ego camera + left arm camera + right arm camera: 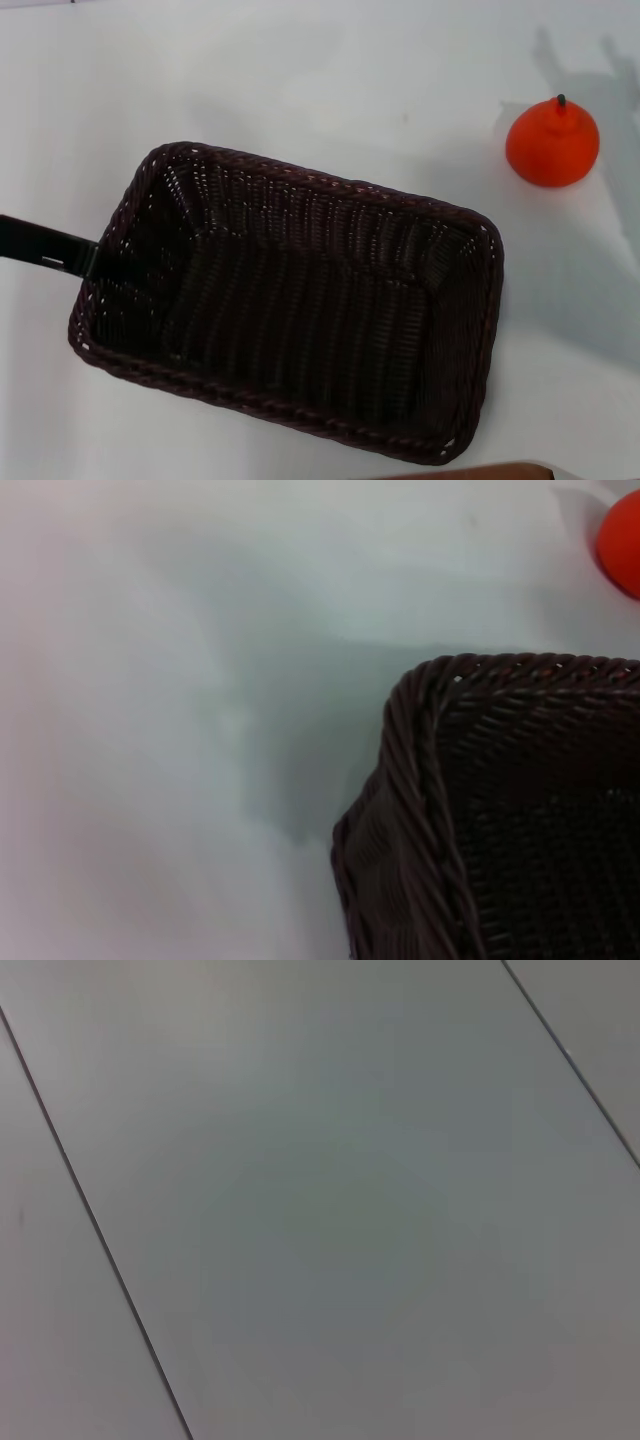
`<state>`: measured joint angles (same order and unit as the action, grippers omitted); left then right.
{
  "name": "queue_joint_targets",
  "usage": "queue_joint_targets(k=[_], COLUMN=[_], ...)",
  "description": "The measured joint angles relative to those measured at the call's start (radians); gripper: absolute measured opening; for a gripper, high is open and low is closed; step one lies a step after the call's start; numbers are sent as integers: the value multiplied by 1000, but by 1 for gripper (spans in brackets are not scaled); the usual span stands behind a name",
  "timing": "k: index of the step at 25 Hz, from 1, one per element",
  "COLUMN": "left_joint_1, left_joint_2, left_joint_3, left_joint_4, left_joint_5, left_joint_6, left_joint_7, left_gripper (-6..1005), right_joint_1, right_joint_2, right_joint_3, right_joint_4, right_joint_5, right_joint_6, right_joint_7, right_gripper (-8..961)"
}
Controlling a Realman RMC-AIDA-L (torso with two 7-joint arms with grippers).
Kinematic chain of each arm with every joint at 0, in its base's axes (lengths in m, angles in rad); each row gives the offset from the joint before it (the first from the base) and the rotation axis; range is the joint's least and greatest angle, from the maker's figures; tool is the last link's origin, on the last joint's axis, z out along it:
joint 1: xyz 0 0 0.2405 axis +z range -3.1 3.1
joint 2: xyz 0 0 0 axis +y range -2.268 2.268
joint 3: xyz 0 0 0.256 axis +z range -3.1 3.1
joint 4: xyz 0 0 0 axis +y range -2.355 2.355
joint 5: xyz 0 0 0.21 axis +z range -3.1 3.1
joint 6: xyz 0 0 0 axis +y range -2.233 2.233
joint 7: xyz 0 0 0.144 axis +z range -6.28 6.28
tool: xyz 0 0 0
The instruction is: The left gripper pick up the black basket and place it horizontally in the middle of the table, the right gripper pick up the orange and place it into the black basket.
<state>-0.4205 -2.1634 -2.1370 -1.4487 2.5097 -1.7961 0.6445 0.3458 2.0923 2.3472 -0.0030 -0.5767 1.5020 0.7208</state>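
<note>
The black basket (290,300) lies on the white table (300,70), left of centre in the head view, its long side running left to right and slightly slanted. My left gripper (92,258) reaches in from the left edge and is closing on the basket's left rim. The left wrist view shows one basket corner (480,810) close up, with a soft shadow on the table beside it. The orange (552,142) stands on the table at the far right, apart from the basket; its edge also shows in the left wrist view (622,540). My right gripper is out of view.
A brown edge (480,470) shows at the bottom of the head view. The right wrist view shows only a plain grey surface (320,1210) crossed by thin dark lines.
</note>
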Motion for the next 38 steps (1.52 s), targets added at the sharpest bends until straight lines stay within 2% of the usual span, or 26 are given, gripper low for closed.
queue_joint_targets(k=[9, 11, 16, 19, 29, 34, 38], left_joint_1=[15, 20, 50, 78, 136, 153, 193], left_joint_2=[-3, -3, -2, -3, -7, -11, -12], left_joint_3=[-14, -56, -186, -219, -203, -178, -137], left_joint_4=[-18, -25, -45, -64, -56, -53, -53], left_joint_5=[-17, -50, -131, -152, -163, -172, -188], left_joint_6=[18, 21, 22, 33, 78, 109, 166], left_joint_7=[-38, -58, -127, -176, -315, -343, -373], left_gripper=[218, 189, 188, 188, 189, 188, 188], right_joint_1=[0, 5, 16, 31, 87, 98, 99], right_joint_2=[0, -1, -2, -4, -6, -6, -6], right_joint_3=[3, 5, -1, -3, -6, -22, -26], right_joint_4=[4, 6, 37, 63, 137, 161, 163], right_joint_5=[1, 2, -3, -4, -5, -6, -6], right_joint_6=[1, 1, -14, -67, -206, -221, -223], right_joint_7=[0, 1, 1, 1, 2, 3, 11], right_gripper=[925, 925, 925, 924, 920, 915, 911])
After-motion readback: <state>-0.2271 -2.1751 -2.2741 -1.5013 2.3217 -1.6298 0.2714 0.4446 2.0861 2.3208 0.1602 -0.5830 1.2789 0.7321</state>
